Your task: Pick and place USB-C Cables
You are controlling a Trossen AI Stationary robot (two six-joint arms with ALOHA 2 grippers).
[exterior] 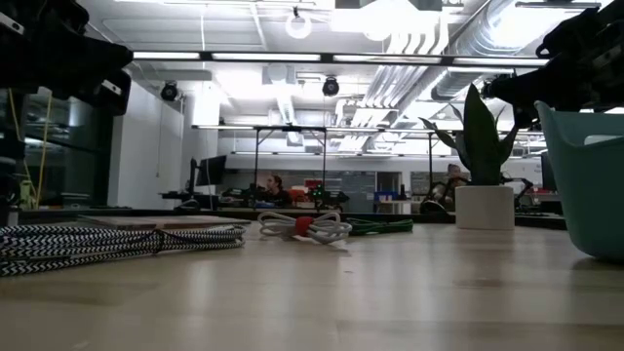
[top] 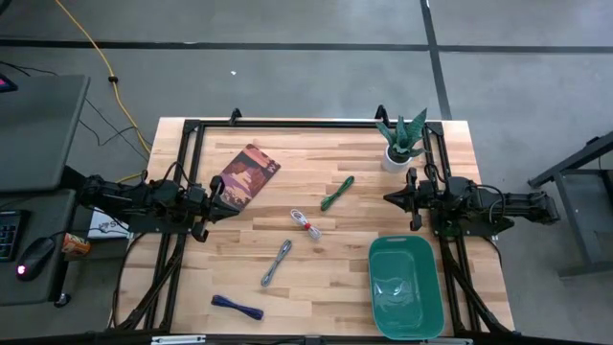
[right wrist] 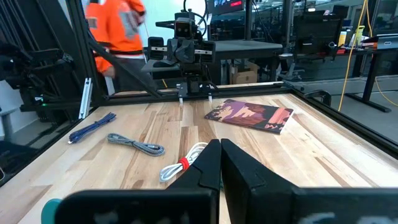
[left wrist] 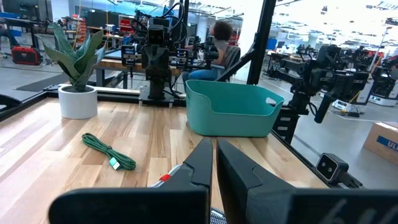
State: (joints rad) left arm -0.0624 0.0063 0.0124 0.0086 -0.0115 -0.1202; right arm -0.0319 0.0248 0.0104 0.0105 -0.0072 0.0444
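four thin bundled usb-c cables, among them a green one (top: 337, 193) toward twelve o'clock, lie scattered mid-table, apparently awaiting pickup. the teal plastic bin (top: 406, 287) at five o'clock looks like their destination. the left gripper (top: 218, 204) at nine and the right gripper (top: 392, 197) at three hover empty, jaws closed.

grey floor (top: 287, 77), ceiling strip lights (exterior: 292, 56)

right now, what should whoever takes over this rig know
Left gripper: shut, empty, parked at the table's left edge by the booklet.
Right gripper: shut, empty, parked at the right edge near the plant.
Cables all loose on the table: green cable, white-and-red cable, grey cable, dark blue cable.
Teal bin: no cable in it.
Done: nothing. Left: all four cables, presumably into the bin.
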